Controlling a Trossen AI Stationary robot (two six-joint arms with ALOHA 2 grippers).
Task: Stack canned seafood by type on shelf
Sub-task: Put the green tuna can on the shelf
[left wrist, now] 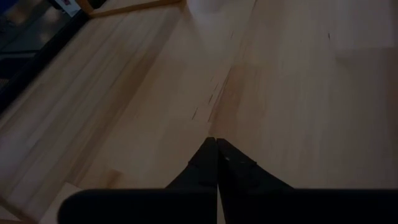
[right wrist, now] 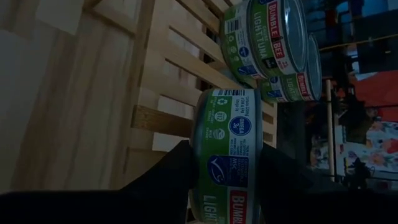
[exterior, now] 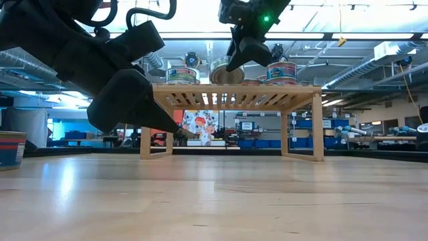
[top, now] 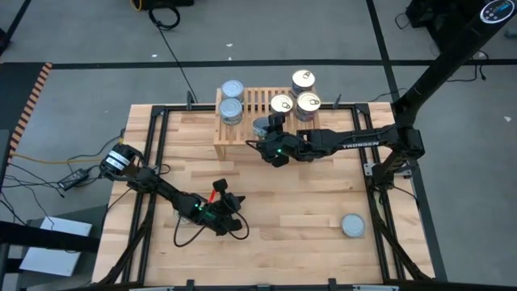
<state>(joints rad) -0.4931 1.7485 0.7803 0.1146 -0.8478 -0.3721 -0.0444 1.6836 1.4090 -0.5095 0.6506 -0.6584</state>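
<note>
The wooden shelf stands at the table's far middle. On its left part, two tins with silvery-blue lids sit one behind the other. On its right part are three golden-lidded tins. My right gripper reaches in from the right over the shelf's near part, shut on a green-labelled tin with a silvery lid. My left gripper is shut and holds nothing, low over the near-left tabletop. One more tin rests on its base at the near right. My right gripper pinches the green-labelled tin between its two fingers, which flank the tin's label wall, one at each flat end. The fingers slant down from the right. The tin sits tilted just above the shelf's slatted top; whether it touches the slats cannot be told.
The shelf's slats are bare between the two groups of tins. Open plank tabletop lies between the arms. Black frame rails run along the table's sides. A tin-like object shows at the low view's left edge.
</note>
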